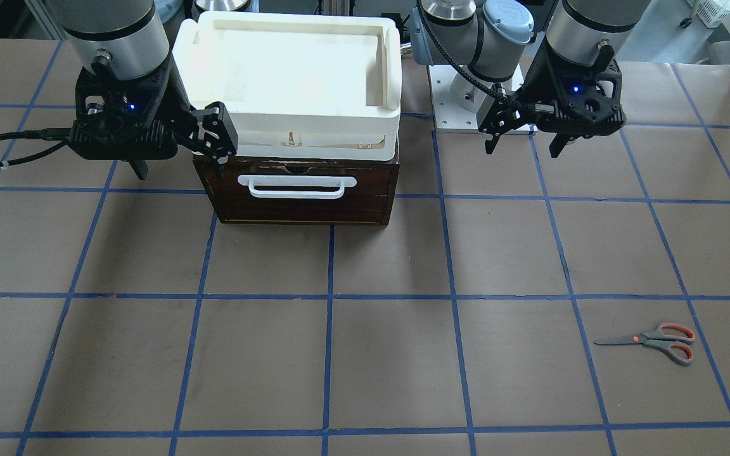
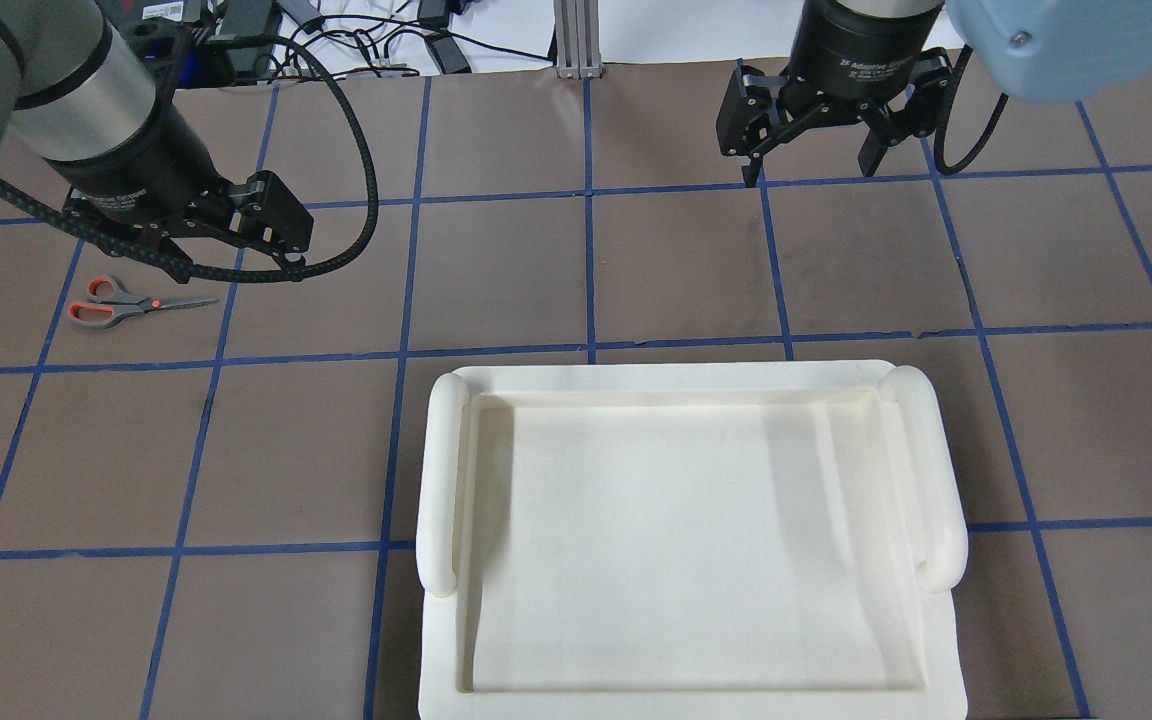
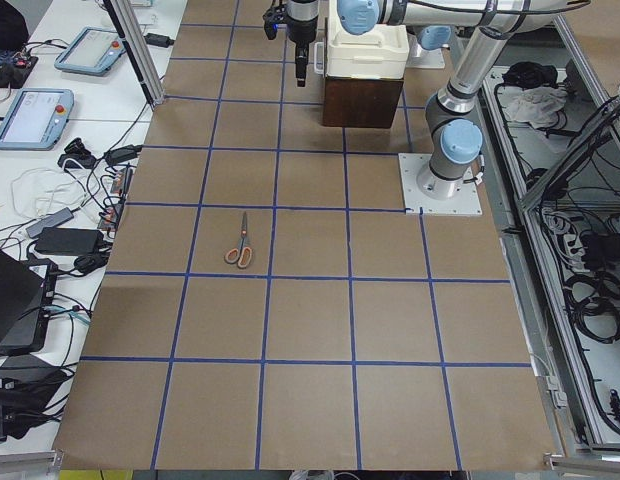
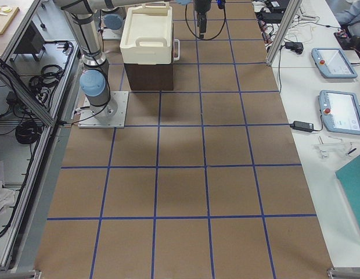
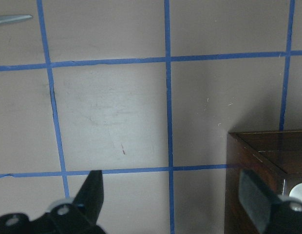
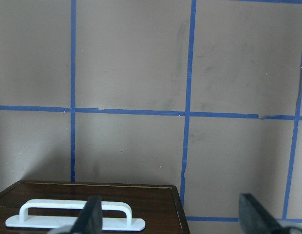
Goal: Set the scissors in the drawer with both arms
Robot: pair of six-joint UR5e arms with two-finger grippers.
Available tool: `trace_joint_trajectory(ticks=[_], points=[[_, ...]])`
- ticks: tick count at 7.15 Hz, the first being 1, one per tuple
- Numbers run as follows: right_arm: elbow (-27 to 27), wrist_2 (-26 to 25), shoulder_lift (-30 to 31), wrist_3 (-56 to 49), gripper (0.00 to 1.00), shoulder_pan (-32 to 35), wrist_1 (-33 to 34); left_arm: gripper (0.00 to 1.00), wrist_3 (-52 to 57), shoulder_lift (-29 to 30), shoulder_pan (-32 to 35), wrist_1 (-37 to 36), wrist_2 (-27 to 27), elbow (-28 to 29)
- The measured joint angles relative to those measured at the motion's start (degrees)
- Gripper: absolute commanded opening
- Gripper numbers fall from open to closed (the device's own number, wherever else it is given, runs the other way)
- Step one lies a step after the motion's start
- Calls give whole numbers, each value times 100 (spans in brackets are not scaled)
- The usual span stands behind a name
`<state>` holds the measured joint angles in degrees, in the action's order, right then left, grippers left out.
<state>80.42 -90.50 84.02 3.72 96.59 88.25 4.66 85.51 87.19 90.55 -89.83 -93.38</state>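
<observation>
Both arms are up over the desk (image 1: 365, 367), and nothing is in hand. The left tool (image 1: 521, 152) hangs with its jaws spread wide and released, nothing between them. It is off to the drawer's side, clear of the wood. From its wrist camera a corner of the drawer (image 5: 268, 165) shows at the lower right, and a sliver of blade tip sits at the top left edge.

The right tool (image 2: 809, 168) is also released, jaws apart and gripping nothing. It hovers at the other side of the drawer (image 1: 301, 196), one finger (image 1: 216, 136) close to the box's upper corner, though contact cannot be made out. Its wrist camera looks down on the drawer front and the white handle (image 6: 73, 215).

The drawer is shut, its handle (image 1: 301, 185) facing the operators' side. A cream bin (image 1: 289, 76) sits on top of it.

The scissors (image 1: 653, 342) lie flat on the desk, blades closed. They are well apart from the drawer, out on the robot's left, on the side far from the robot. The blades point toward the desk's middle and the orange-lined handles point outward. In the overhead view they lie just beside the left arm's wrist, down on the desk.
</observation>
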Motion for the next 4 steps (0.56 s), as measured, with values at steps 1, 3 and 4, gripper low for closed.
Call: trace_joint_trajectory(ticks=[1,3,4], points=[[0,-4,0,7,100,3,-10,100,0,6,0,-4,6,2],[14,-5,-2,-97,100,7,-29,100,2,14,0,-2,8,2],[66,-2,5,-224,100,16,-31,100,10,25,-3,-7,1,1]])
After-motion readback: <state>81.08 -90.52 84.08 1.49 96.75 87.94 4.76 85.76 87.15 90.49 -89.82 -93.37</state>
